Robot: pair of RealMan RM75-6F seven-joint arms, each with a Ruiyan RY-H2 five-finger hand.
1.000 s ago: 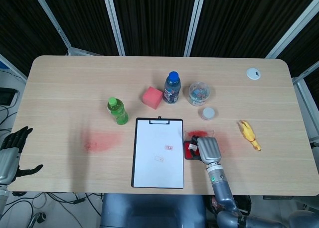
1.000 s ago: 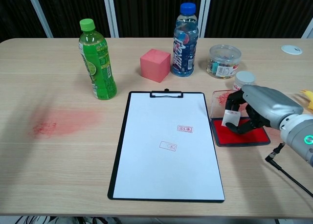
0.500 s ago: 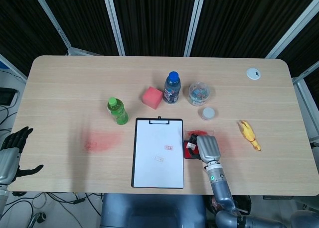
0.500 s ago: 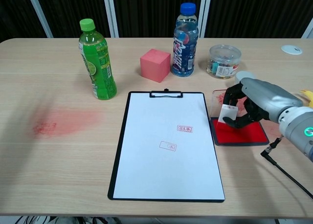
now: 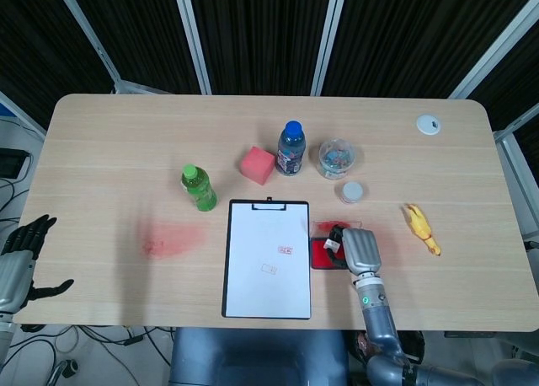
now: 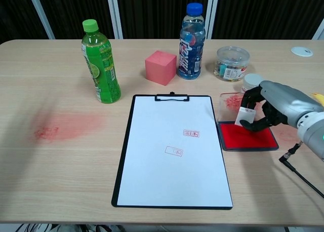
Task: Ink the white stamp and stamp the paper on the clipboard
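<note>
My right hand (image 6: 271, 110) grips the white stamp (image 6: 246, 116) between curled fingers, held above the red ink pad (image 6: 246, 137), just right of the clipboard (image 6: 172, 150). My left hand (image 5: 18, 255) hangs open off the table's (image 6: 61, 181) left edge.

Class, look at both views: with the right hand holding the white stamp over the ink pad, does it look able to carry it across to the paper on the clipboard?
Probably yes. The right hand holds the white stamp above the ink pad, right beside the clipboard, and nothing stands between them.
</note>
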